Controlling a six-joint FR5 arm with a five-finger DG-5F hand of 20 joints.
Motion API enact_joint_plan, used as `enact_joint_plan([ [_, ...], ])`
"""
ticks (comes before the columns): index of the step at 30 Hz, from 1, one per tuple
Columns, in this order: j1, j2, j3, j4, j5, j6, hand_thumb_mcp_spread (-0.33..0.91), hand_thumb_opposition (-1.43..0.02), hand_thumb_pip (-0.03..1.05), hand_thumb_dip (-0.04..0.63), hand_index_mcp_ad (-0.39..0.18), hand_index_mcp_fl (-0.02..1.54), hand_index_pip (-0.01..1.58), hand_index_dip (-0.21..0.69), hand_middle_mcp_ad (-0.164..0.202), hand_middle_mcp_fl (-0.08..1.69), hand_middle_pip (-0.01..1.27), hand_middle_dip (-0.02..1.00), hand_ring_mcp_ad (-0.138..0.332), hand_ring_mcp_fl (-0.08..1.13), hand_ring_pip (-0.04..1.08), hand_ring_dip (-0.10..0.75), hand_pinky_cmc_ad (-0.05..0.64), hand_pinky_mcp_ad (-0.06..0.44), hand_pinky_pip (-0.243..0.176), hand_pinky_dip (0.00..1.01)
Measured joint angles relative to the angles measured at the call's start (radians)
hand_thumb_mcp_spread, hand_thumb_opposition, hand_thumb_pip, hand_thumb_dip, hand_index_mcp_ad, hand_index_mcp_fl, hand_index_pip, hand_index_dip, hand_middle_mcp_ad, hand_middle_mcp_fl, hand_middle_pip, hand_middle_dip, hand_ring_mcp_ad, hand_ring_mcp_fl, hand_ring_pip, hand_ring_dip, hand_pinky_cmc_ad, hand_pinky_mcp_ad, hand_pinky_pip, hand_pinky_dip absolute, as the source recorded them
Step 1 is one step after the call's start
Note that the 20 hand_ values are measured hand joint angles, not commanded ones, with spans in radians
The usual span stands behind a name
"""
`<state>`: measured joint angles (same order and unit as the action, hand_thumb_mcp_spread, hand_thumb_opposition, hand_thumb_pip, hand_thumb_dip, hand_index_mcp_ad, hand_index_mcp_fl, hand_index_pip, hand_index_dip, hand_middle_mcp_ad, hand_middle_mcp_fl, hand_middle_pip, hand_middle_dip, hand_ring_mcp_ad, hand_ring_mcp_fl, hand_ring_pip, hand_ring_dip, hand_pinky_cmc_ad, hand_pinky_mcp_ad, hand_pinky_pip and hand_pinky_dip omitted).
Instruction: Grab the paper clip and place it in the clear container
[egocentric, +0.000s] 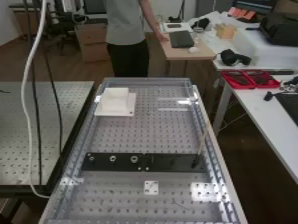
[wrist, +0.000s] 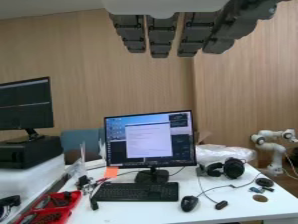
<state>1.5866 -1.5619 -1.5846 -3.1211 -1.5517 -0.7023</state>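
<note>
All fingers (wrist: 160, 37): straight, open, empty.
Clip: judging by that, yet to be grabbed.
Container: placing left too.

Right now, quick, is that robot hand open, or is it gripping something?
The hand is open: its dark grey fingers hang straight and relaxed, not curled round anything.

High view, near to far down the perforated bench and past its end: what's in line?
Small white plate → black strip → white block → wooden table past the far end.
</note>
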Motion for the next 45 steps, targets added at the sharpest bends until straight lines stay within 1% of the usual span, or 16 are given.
enact_joint_plan([
  [2,0.0,0.0,-0.002,0.001,0.0,0.001,0.01,0.0,0.02,0.007,0.012,0.02,0.01,0.012,0.031,0.0,0.01,0.02,0.066,0.0,0.01,0.016,0.063,0.054,-0.01,0.01],
  [4,-0.001,0.0,-0.006,0.004,-0.002,0.002,0.0,0.0,0.02,0.007,0.019,0.02,0.01,0.012,0.03,0.0,0.01,0.02,0.07,0.0,0.01,0.016,0.047,0.033,-0.01,0.01],
  [5,-0.001,0.0,-0.008,0.006,-0.004,0.002,-0.01,0.0,0.02,0.003,0.017,0.02,0.01,0.012,0.024,0.0,0.01,0.02,0.052,0.0,0.01,0.016,0.037,0.035,-0.01,0.02],
  [6,-0.001,-0.002,-0.008,0.007,-0.006,0.002,0.02,-0.05,0.05,0.0,0.012,0.02,0.01,0.012,0.016,0.0,0.01,0.02,0.052,0.0,0.01,0.019,0.04,0.037,-0.01,0.04],
  [8,-0.002,-0.003,-0.008,0.007,-0.008,0.003,0.17,-0.21,0.25,0.019,0.012,0.02,0.01,0.016,0.014,0.01,0.04,0.03,0.052,0.0,0.03,0.021,0.054,0.066,-0.01,0.13],
  [9,-0.002,-0.005,-0.008,0.007,-0.009,0.004,0.21,-0.28,0.29,0.023,0.012,0.02,0.02,0.017,0.014,0.01,0.05,0.03,0.058,0.01,0.03,0.021,0.084,0.093,-0.01,0.17],
  [11,-0.003,-0.007,-0.007,0.007,-0.011,0.004,0.23,-0.42,0.28,0.019,0.012,0.02,0.04,0.026,0.014,0.01,0.09,0.06,0.068,0.0,0.04,0.028,0.147,0.164,-0.012,0.24],
  [13,-0.003,-0.008,-0.005,0.007,-0.012,0.004,0.25,-0.51,0.27,0.021,0.017,0.02,0.05,0.049,0.017,0.01,0.09,0.1,0.093,0.0,0.06,0.049,0.208,0.215,-0.031,0.32],
  [16,-0.003,-0.01,-0.003,0.007,-0.013,0.003,0.27,-0.61,0.28,0.019,0.01,0.02,0.05,0.061,0.016,0.01,0.1,0.13,0.113,0.0,0.08,0.073,0.265,0.257,-0.054,0.41],
  [18,-0.003,-0.011,-0.001,0.006,-0.012,0.003,0.26,-0.62,0.28,0.016,0.007,0.02,0.07,0.075,0.016,0.01,0.11,0.14,0.126,0.0,0.07,0.075,0.295,0.279,-0.058,0.44],
  [19,-0.003,-0.012,-0.001,0.006,-0.011,0.003,0.26,-0.62,0.28,0.016,0.01,0.02,0.07,0.075,0.019,0.0,0.11,0.14,0.138,0.0,0.07,0.082,0.318,0.276,-0.061,0.46],
  [24,-0.003,-0.016,0.001,0.007,-0.011,0.005,0.26,-0.66,0.29,0.019,0.007,0.02,0.07,0.079,0.021,0.0,0.12,0.15,0.155,0.0,0.08,0.087,0.346,0.312,-0.075,0.49],
  [29,-0.005,-0.017,-0.003,0.015,-0.01,0.011,0.26,-0.68,0.28,0.019,0.005,0.02,0.08,0.091,0.024,0.01,0.13,0.16,0.157,0.0,0.09,0.094,0.379,0.311,-0.091,0.51],
  [37,-0.002,-0.015,-0.029,0.039,0.007,0.012,0.27,-0.69,0.29,0.016,0.005,0.04,0.08,0.091,0.023,0.01,0.13,0.16,0.171,0.0,0.09,0.098,0.379,0.311,-0.091,0.51],
  [40,-0.001,-0.014,-0.049,0.055,0.02,0.017,0.26,-0.69,0.3,0.016,0.009,0.04,0.08,0.091,0.024,0.01,0.12,0.16,0.168,0.0,0.09,0.098,0.379,0.328,-0.089,0.51],
  [45,0.001,-0.017,-0.096,0.098,0.048,0.032,0.27,-0.69,0.31,0.016,0.009,0.04,0.08,0.091,0.035,0.0,0.13,0.16,0.169,0.0,0.09,0.098,0.379,0.328,-0.089,0.51],
])
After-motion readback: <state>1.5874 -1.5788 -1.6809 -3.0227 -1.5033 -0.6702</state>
